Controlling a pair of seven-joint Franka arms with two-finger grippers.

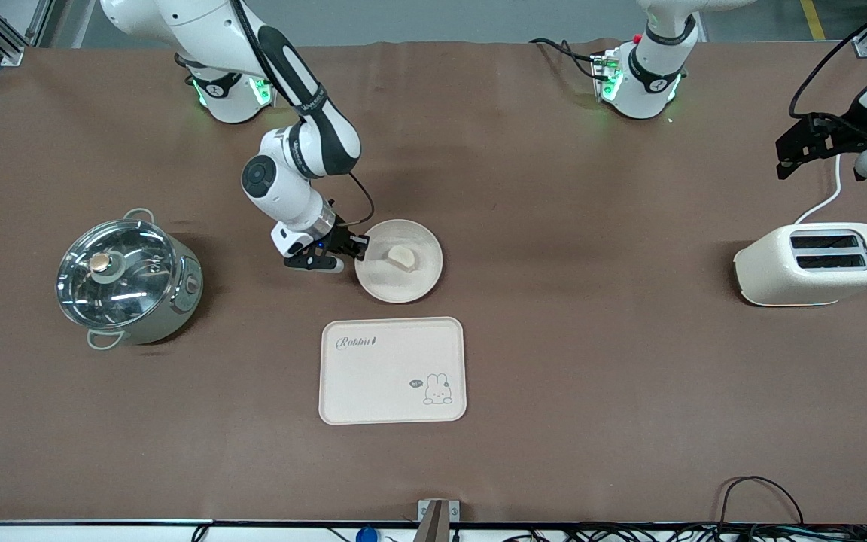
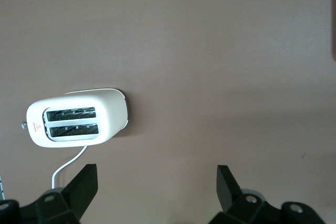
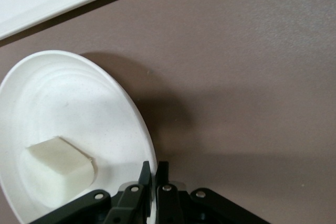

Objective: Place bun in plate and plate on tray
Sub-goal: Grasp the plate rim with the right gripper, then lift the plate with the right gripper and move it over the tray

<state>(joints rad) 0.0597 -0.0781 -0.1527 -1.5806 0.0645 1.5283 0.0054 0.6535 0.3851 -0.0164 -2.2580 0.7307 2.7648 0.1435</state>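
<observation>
With the bun (image 1: pixel 404 256) already in the plate (image 1: pixel 399 290), just farther than the tray (image 1: pixel 392 370), your right gripper (image 1: pixel 358 247) has its jaws pinching the rim for transfer, while the left gripper (image 1: pixel 801 151) waits spread above the toaster (image 1: pixel 814 265).

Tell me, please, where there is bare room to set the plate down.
The tray is bare. Bare cloth lies between the plate and toaster. It is crowded at the plate's rim, where the right gripper is shut.
</observation>
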